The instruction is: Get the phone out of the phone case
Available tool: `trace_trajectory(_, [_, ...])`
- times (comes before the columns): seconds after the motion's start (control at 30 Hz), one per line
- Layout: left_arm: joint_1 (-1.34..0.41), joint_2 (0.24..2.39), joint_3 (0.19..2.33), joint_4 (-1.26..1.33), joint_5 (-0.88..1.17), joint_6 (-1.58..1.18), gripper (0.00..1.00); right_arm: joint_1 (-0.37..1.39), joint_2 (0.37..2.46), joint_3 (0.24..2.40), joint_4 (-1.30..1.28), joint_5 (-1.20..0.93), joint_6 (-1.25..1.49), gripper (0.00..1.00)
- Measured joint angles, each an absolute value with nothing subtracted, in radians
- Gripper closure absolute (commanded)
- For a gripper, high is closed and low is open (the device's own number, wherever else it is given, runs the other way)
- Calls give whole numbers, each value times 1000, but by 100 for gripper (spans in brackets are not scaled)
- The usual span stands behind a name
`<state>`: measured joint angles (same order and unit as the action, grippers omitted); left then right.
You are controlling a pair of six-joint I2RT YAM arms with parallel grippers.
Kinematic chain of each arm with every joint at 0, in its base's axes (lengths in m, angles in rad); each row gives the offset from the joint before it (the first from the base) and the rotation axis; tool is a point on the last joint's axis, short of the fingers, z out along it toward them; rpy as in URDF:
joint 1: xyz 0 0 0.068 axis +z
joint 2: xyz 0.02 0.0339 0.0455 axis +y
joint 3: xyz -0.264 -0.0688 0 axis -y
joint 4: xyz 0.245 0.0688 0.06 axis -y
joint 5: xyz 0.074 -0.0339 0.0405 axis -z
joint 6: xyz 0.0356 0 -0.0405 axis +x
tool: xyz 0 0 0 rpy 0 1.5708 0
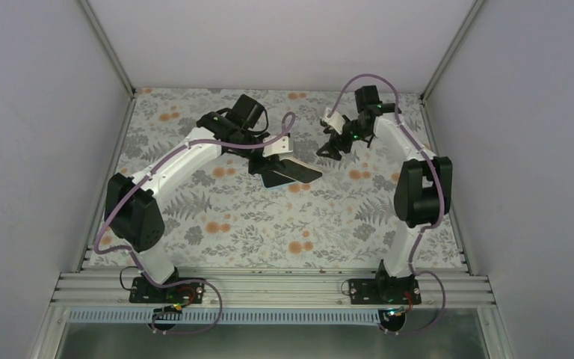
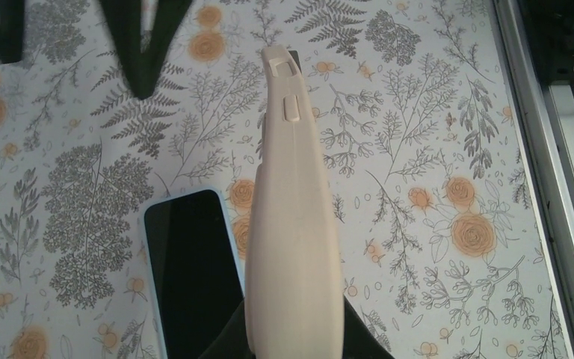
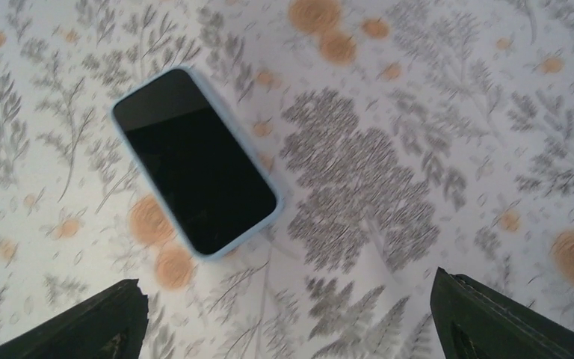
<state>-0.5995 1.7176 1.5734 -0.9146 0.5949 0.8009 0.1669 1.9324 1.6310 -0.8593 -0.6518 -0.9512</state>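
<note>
The cream phone case (image 2: 293, 224) is held edge-on above the table by my left gripper (image 2: 293, 340), which is shut on its lower end. In the top view the case (image 1: 278, 147) shows at the left gripper (image 1: 263, 155). The phone (image 2: 187, 277), with a black screen and a pale blue rim, lies flat on the floral cloth to the left of the case, apart from it. It also shows in the top view (image 1: 293, 173) and the right wrist view (image 3: 194, 161). My right gripper (image 3: 291, 329) is open and empty, above the cloth to the right of the phone (image 1: 334, 144).
The floral cloth (image 1: 284, 224) covers the table. White walls enclose the left, back and right sides. An aluminium rail (image 1: 269, 288) runs along the near edge and also shows in the left wrist view (image 2: 560, 187).
</note>
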Motion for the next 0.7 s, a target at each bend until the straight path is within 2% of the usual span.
trace_trajectory(0.3, [-598, 1718, 1578, -914, 587, 801, 98, 167, 1613, 1307, -865, -581, -1022, 2])
trace_trajectory(0.43, [-598, 1731, 1599, -913, 588, 801, 98, 167, 1545, 1263, -865, -578, -1028, 3])
trace_trajectory(0.7, [-599, 1748, 1614, -915, 588, 801, 98, 167, 1544, 1260, -851, -582, -1027, 3])
